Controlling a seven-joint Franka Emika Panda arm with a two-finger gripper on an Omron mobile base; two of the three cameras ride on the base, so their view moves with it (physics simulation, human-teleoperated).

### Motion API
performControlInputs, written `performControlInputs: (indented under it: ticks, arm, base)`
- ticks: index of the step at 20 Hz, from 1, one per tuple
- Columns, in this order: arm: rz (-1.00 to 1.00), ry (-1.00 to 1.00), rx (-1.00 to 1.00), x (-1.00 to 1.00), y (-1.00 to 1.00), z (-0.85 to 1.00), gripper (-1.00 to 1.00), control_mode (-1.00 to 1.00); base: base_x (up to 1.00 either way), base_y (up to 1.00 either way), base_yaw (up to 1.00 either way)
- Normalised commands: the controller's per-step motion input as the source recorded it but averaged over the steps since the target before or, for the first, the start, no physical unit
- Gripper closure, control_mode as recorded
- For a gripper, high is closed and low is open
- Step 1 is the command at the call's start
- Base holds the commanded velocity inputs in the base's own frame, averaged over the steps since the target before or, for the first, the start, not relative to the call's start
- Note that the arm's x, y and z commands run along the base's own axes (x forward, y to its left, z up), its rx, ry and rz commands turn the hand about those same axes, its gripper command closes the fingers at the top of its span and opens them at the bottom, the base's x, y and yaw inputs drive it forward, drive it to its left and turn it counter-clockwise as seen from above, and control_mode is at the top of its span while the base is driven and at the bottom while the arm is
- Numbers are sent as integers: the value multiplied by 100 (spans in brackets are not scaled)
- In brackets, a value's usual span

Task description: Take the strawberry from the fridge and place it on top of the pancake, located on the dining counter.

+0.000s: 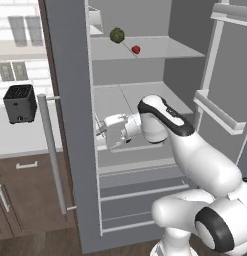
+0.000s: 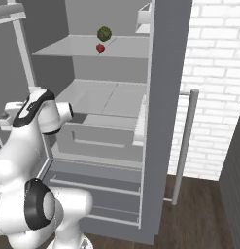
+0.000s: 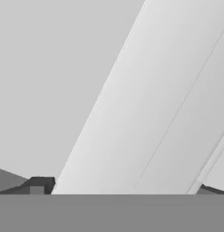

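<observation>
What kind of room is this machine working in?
Most likely a home kitchen: an open grey fridge with a strawberry on its shelf, a black toaster on a counter, and brown wooden cabinets below.

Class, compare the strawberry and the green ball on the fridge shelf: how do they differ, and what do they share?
The strawberry is bright red; the green ball is dark green. The strawberry is smaller than the ball. The ball's skin looks bumpy, while the strawberry's looks smooth. The strawberry sits nearer the shelf's front edge, the ball further back. Both rest on the same upper shelf of the open fridge, close together.
</observation>
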Motion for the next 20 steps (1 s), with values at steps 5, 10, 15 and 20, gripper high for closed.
performControlInputs:
  ticks: [5, 10, 15, 20]
  arm:
    - [0, 0, 0, 0, 18, 25, -100, -100]
    - [0, 1, 0, 27, 93, -1, -100, -100]
    - [0, 1, 0, 11, 99, -1, -100, -100]
    - [0, 0, 0, -63, 65, 0, -100, -100]
  base:
    - [0, 0, 0]
    - [0, 0, 0]
    - [0, 0, 0]
    - [0, 0, 0]
